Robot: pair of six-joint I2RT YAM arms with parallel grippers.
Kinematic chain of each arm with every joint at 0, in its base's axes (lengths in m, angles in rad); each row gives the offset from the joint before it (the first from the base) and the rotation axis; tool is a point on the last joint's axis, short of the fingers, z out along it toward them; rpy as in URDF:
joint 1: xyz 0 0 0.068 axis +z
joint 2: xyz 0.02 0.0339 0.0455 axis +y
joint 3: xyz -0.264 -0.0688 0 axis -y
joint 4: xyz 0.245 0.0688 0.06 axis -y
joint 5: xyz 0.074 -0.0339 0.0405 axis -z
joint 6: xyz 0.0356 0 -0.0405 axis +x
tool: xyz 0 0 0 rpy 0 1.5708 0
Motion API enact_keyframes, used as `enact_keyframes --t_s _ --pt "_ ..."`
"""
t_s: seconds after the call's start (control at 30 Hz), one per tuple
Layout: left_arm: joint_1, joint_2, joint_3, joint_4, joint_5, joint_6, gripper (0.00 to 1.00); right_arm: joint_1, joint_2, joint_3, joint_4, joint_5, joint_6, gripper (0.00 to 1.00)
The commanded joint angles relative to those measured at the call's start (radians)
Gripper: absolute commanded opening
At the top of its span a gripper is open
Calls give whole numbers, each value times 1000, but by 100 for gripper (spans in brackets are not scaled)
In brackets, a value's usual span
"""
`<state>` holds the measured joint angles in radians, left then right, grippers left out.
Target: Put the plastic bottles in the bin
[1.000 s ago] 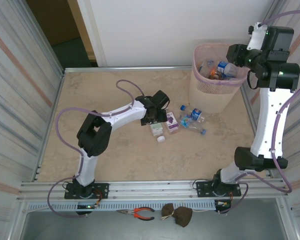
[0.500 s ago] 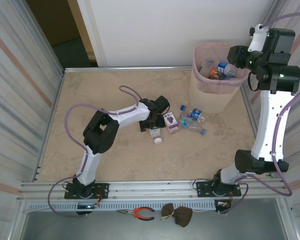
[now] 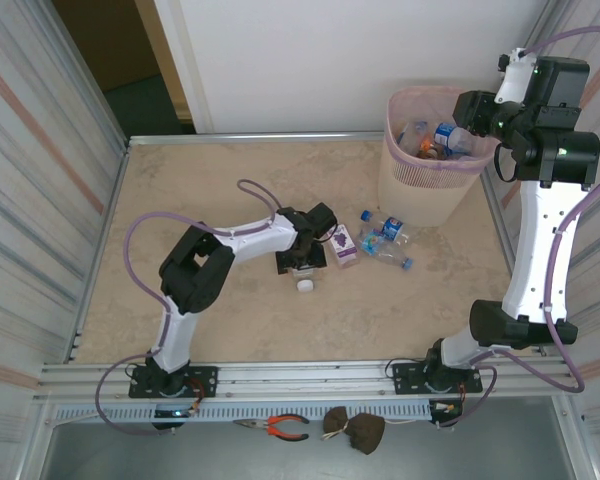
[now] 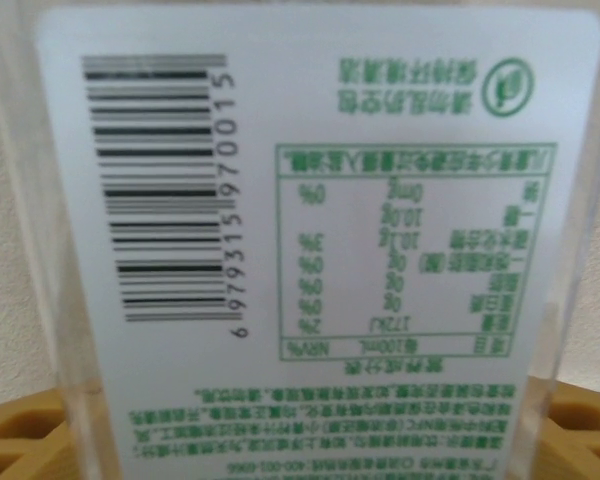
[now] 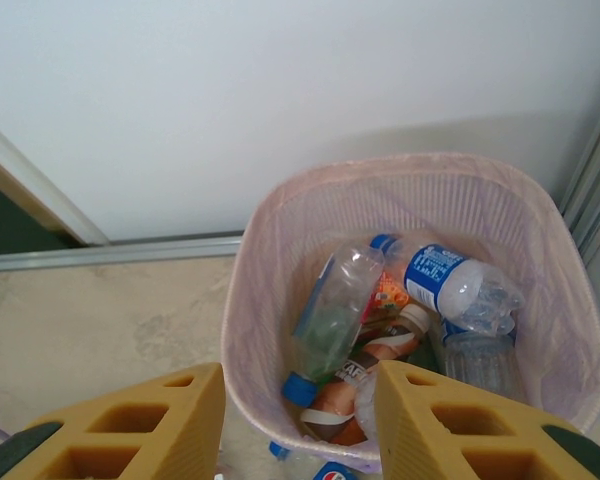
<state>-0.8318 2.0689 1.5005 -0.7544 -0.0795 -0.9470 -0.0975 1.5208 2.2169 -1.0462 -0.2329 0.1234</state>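
Note:
A small clear bottle (image 4: 310, 250) with a white barcode label lies on the table, its white cap (image 3: 305, 285) pointing at the near edge. My left gripper (image 3: 302, 262) is down over it, open, with a tan fingertip (image 4: 20, 440) on either side; contact is unclear. A purple-labelled bottle (image 3: 343, 243) and two clear blue-capped bottles (image 3: 385, 235) lie just to the right. The pink bin (image 3: 410, 190) stands at the back right and holds several bottles (image 5: 340, 310). My right gripper (image 5: 300, 430) hangs open above the bin's rim (image 5: 250, 260), holding nothing.
Striped curtains close in the table on the left and right. Pliers (image 3: 280, 427) and a dark lump (image 3: 355, 428) lie on the rail in front of the arm bases. A blue cap (image 5: 280, 450) shows on the floor beside the bin.
My left gripper has moved toward the near edge and down over the white-labelled bottle, its jaws narrowing. That bottle has shifted slightly left. The right arm has barely moved.

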Motion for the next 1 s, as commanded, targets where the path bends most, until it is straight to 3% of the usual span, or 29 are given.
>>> enact_keyframes --t_s 0.0,0.27,0.47,0.67,0.97 --pt "-9 -44 -29 -27 13 2 70 13 -30 -11 17 -2 17 43" --pt "-12 -95 -50 17 0 50 64 40 -51 -50 35 -19 18 44" --pt "-32 -234 -128 189 -41 178 62 54 -91 -112 61 -89 30 45" --pt "-43 -384 -212 397 -51 399 57 72 -149 -204 122 -206 33 46" --pt "-50 -598 -359 731 99 754 54 127 -210 -295 162 -401 57 52"
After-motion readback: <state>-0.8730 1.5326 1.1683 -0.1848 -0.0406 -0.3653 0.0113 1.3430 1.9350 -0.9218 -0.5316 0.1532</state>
